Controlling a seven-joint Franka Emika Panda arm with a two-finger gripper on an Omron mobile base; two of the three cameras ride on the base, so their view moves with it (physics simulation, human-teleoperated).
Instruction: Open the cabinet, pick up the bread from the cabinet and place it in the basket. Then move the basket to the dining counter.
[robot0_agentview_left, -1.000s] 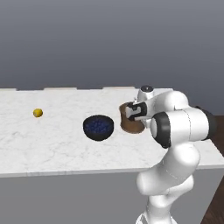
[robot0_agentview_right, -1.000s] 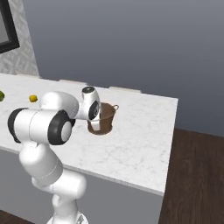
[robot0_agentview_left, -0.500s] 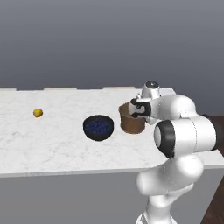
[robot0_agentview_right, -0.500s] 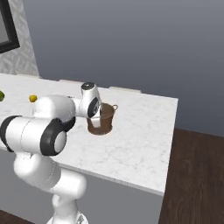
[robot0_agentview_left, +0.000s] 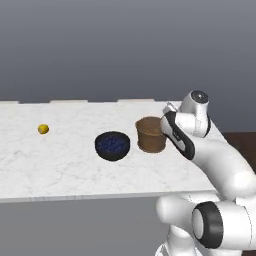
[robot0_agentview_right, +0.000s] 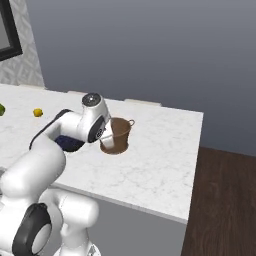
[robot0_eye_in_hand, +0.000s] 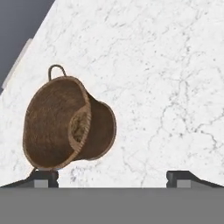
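Brown basket sits on the white counter, next to a dark blue bowl. A small yellow fruit lies far off. The tool is open, holding nothing.

Looks like a rendered home kitchen, dining side of it. Main giveaway is the long white marble dining counter with a plain grey front, standing on dark wood floor over at 3 o'clock in the right base view. On the slab sit a dark blue bowl, a small brown basket and a little yellow fruit toward 9 o'clock. At 10 o'clock in the right base view there's grey-and-white patterned tile on the wall.
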